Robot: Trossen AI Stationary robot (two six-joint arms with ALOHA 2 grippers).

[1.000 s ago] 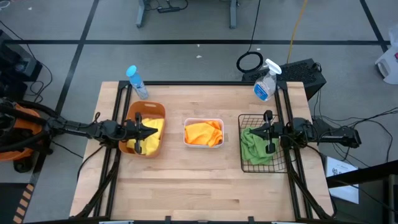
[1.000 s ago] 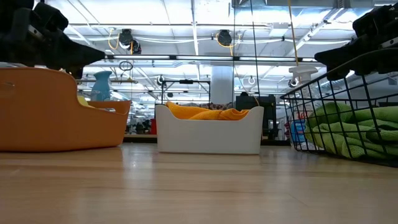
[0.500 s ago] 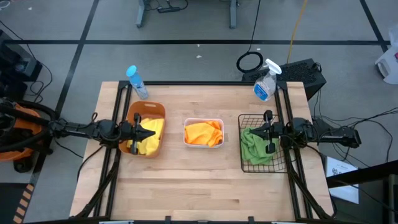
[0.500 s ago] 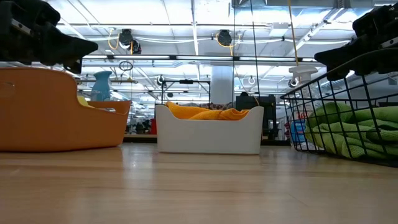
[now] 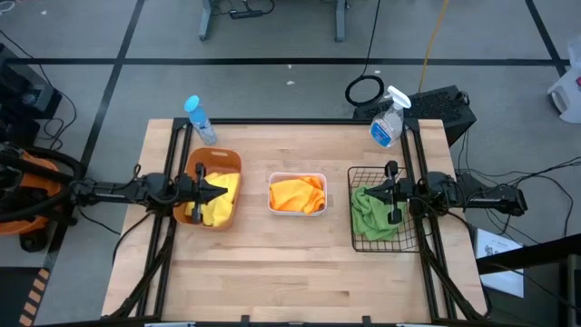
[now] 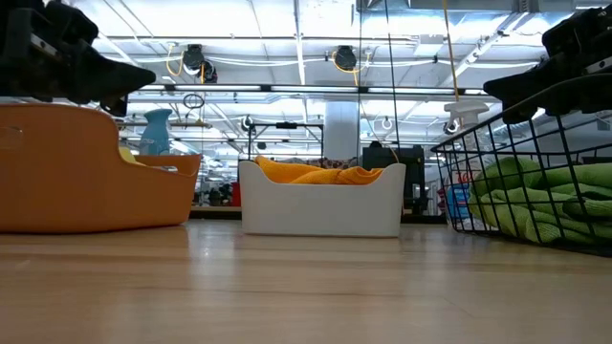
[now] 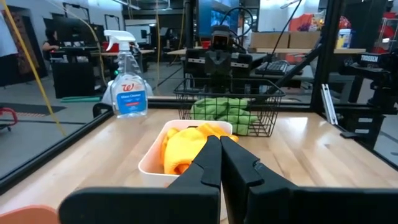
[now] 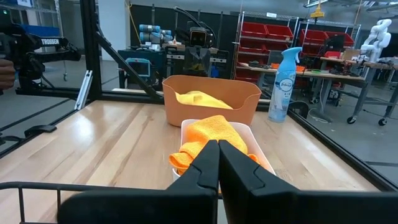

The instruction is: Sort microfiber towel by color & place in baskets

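- left gripper [image 5: 224, 191] hangs over the orange-brown tub [image 5: 227, 163], its two fingers pressed together with nothing between them; the left wrist view shows the dark tips meeting in a closed wedge.
- right gripper [image 5: 370, 193] sits above the black wire basket [image 5: 358, 240], pinched tight too, and empty; its own camera shows the fingers closed into one point.
- yellow towels [image 5: 220, 202] are down inside the orange-brown tub on the table's left side, partly under the left gripper; in the right wrist view a yellow fold shows above that tub's rim.
- orange towels [image 5: 297, 194] fill the white tub [image 5: 297, 177] in the middle of the table; in the low view they bulge up over its front wall.
- green towels [image 5: 370, 215] lie bundled in the black wire basket on the right, visible through the mesh in the low view.
- the three containers stand in a row across the wooden table [image 5: 290, 272], tub, white tub, basket, each apart from its neighbour.
- no towel lies loose on the wood that i can see.
- a blue-capped bottle [image 5: 200, 119] stands at the far left corner, just beyond the orange-brown tub.
- a clear spray bottle [image 5: 388, 121] with a white trigger stands at the far right corner, beyond the basket.
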